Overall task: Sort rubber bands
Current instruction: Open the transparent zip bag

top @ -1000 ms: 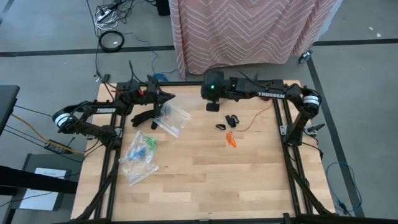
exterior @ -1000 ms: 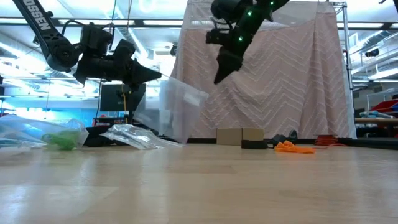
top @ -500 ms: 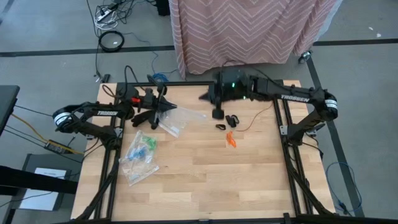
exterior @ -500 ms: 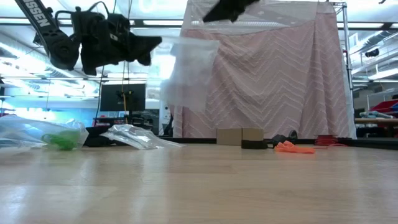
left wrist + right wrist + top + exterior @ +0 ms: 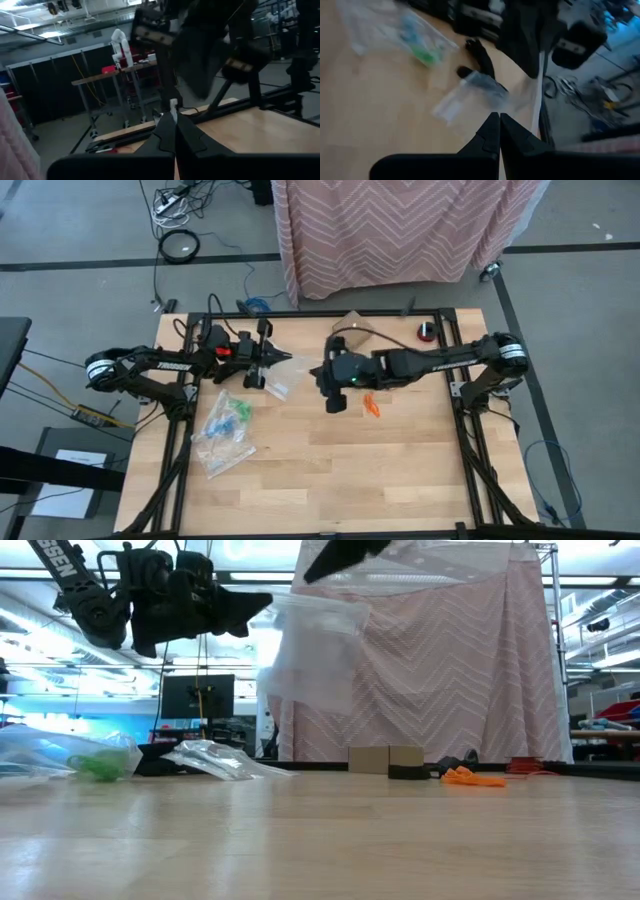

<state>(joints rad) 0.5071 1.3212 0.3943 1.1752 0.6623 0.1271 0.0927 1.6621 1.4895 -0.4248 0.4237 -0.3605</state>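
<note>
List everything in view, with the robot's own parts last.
orange rubber bands: one small cluster, orange, on the table right of centre
held zip bag: one, clear, hanging in the air from the left gripper
lying zip bags: two, clear, one with green and blue contents, on the table's left side
table: one, light wood, black frame
cloth: one, pink chevron, behind the table
red object: one, small, at the far right edge
left gripper: shut on the bag's top edge
right gripper: shut, raised beside the bag's top; whether it grips the bag is unclear
</note>
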